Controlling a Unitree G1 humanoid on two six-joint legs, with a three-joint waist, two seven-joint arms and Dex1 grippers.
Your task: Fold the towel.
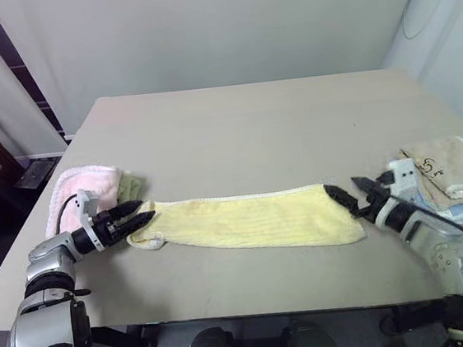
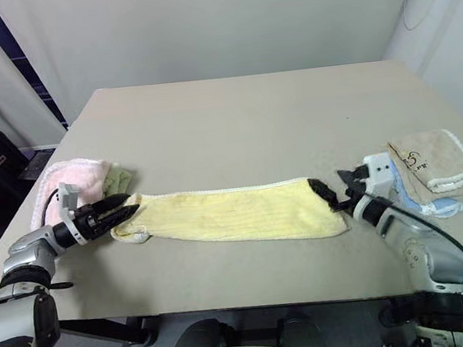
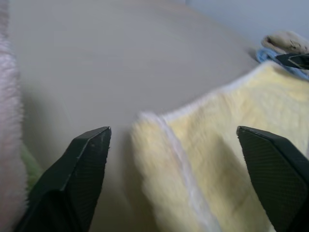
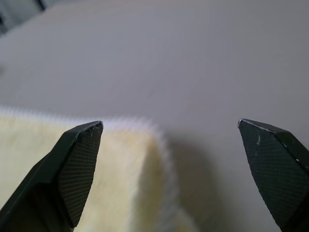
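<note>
Lying flat near front edge of desk (image 1: pixel 234 123), towel (image 1: pixel 253 218) forms long narrow strip, apparently folded lengthwise once. Left pincer (image 1: pixel 137 217) and right pincer (image 1: pixel 345 191) both spread wide at opposite ends, holding nothing. Crosswise folds remain.

- No words, numbers or brand names can be read anywhere in these views.
- The beige towel (image 1: pixel 450 163) at the table's right edge carries a small dark embroidered mark (image 1: pixel 428 166); it may be a curly logo or a couple of letters, but it is too small to make out.
- The yellow towel (image 1: pixel 253 218) shows no readable marking.
</note>
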